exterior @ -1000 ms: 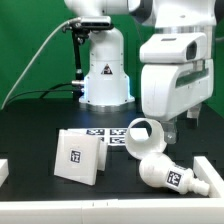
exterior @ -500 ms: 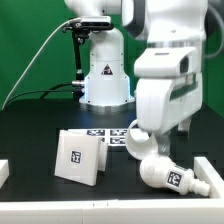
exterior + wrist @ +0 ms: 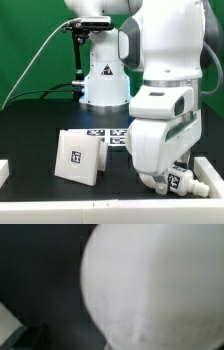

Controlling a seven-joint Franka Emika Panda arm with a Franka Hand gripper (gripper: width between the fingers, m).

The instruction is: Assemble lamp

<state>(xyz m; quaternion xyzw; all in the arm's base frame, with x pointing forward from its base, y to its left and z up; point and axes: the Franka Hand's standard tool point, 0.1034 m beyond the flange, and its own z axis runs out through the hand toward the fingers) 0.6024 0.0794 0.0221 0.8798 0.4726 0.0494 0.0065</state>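
The flat square lamp base (image 3: 80,157) leans on the black table at the exterior view's left, one tag facing the camera. My gripper (image 3: 165,182) is low over the table at the exterior view's right, right at the bulb part, of which only a tagged white end (image 3: 182,182) shows. The gripper's fingers are open. The tapered shade is hidden behind the arm. In the wrist view a blurred white rounded surface (image 3: 150,286) fills most of the picture, very close; I cannot tell which part it is.
The marker board (image 3: 105,133) lies flat behind the base. The white robot pedestal (image 3: 104,75) stands at the back. A low white bar (image 3: 208,186) lies at the front right and a white block (image 3: 3,170) at the front left edge.
The arm has come down and forward over the shade and bulb. Both were in plain view a second ago; now the shade is hidden and the bulb mostly covered.
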